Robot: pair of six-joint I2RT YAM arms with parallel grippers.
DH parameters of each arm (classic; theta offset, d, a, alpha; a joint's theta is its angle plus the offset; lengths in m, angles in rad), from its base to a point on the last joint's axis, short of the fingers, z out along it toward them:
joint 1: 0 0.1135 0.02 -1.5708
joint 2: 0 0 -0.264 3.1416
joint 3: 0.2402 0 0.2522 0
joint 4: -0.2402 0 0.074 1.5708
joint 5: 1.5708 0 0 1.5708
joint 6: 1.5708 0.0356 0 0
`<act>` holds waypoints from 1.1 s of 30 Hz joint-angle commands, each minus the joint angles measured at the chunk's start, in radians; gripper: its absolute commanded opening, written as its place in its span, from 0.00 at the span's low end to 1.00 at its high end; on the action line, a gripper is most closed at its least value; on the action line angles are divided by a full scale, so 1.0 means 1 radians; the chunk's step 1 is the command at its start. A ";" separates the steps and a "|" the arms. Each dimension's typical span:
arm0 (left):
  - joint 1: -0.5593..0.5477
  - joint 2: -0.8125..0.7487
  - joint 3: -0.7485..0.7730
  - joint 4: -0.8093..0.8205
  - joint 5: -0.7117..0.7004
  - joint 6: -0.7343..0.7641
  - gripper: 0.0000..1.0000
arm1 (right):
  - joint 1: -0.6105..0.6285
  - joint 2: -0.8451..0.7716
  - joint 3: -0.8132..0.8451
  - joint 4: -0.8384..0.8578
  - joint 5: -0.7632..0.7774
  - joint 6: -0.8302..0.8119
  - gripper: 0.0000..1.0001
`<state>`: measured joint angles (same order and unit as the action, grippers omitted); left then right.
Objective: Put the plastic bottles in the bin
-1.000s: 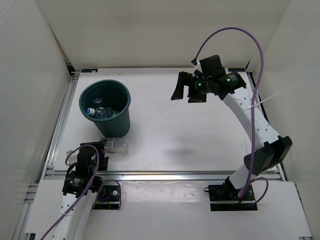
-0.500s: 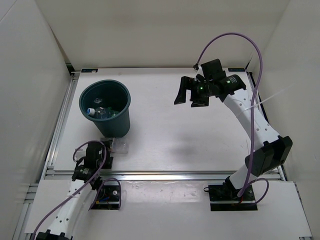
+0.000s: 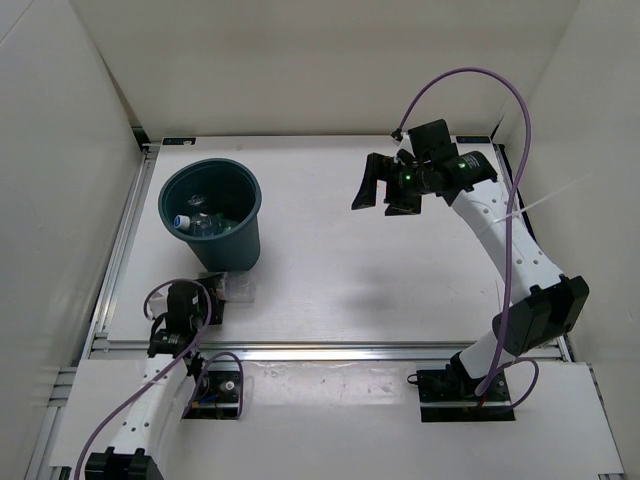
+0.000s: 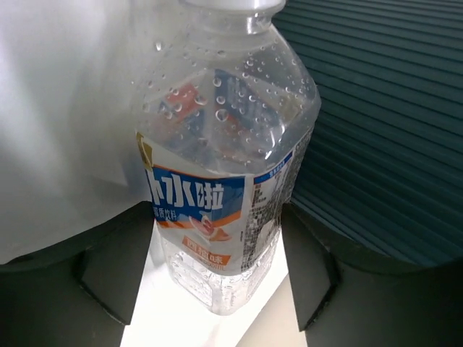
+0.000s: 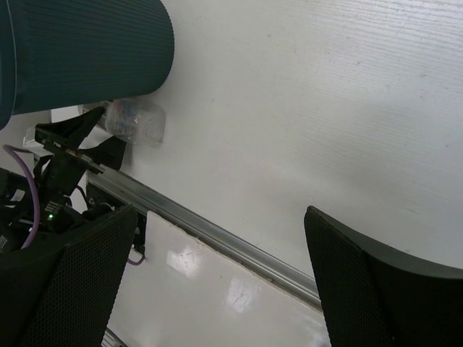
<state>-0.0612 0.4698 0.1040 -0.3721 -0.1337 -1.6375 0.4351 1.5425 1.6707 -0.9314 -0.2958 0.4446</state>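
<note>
Reaching in low from the near-left corner with the left arm, carrying the left jaws down at the level of the worktop so as to take a clear bottle lying there on its side. Straddling that bottle across its labelled body, one jaw at each flank, probably choosing the flat printed middle over the rounded shoulder for a surer hold. Showing the jaws right at the plastic, yet not showing any pressing on it, so not being able to tell a true pinch from a loose bracket. Finding this bottle just near of the bin, almost against the foot of its ribbed wall, hence coming at it from the near side, with no room for an approach from beyond. Looking on into the bin, standing upright at the far left of the worktop and holding other bottles already, one showing blue. Judging from this that only the one outside is waiting to be lifted over the rolled rim and dropped. Holding the right jaws spread wide and pinching nothing, well apart at the far right above bare worktop, seemingly parked high there, out of the left arm's path.
</note>
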 commanded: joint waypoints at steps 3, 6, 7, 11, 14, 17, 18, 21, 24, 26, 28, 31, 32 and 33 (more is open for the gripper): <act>0.052 0.087 -0.032 0.065 0.074 0.085 0.70 | -0.001 -0.015 0.030 0.025 -0.031 -0.004 1.00; 0.093 0.099 -0.032 0.065 0.117 0.128 0.49 | -0.001 -0.015 0.040 0.025 -0.031 -0.004 1.00; 0.093 0.099 -0.032 0.065 0.127 0.139 0.44 | -0.001 -0.006 0.040 0.025 -0.031 -0.004 1.00; 0.136 0.063 -0.021 0.050 0.209 0.162 0.28 | -0.001 -0.005 0.040 0.025 -0.031 -0.004 1.00; 0.136 0.040 0.073 -0.135 0.250 0.162 0.28 | -0.012 -0.005 0.031 0.025 -0.031 -0.004 1.00; 0.136 0.030 0.268 -0.400 0.238 0.136 0.28 | -0.022 -0.015 0.020 0.025 -0.022 -0.004 1.00; 0.136 0.020 0.327 -0.585 0.224 0.124 0.28 | -0.022 -0.015 0.009 0.025 -0.022 -0.004 1.00; 0.136 0.010 0.579 -0.790 0.174 0.081 0.27 | -0.032 -0.015 -0.012 0.025 -0.022 0.005 1.00; 0.136 0.027 0.821 -0.925 0.105 0.044 0.27 | -0.032 -0.024 -0.034 0.025 -0.012 0.014 1.00; 0.136 0.091 0.928 -1.005 0.105 0.044 0.27 | -0.032 -0.024 -0.045 0.025 -0.012 0.014 1.00; 0.136 0.137 1.060 -1.005 0.094 0.083 0.27 | -0.032 -0.024 -0.054 0.025 -0.022 0.014 1.00; 0.136 0.245 1.198 -0.895 0.103 0.210 0.27 | -0.032 -0.013 -0.054 0.034 -0.022 0.014 1.00; 0.136 0.271 1.230 -0.858 0.103 0.275 0.27 | -0.032 -0.013 -0.054 0.034 -0.031 0.014 1.00; 0.136 0.324 1.256 -0.800 0.103 0.330 0.27 | -0.032 -0.013 -0.054 0.034 -0.031 0.014 1.00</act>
<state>0.0700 0.6834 1.2907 -1.2430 -0.0158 -1.4685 0.4061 1.5421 1.6154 -0.9176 -0.3122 0.4614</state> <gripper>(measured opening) 0.432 0.998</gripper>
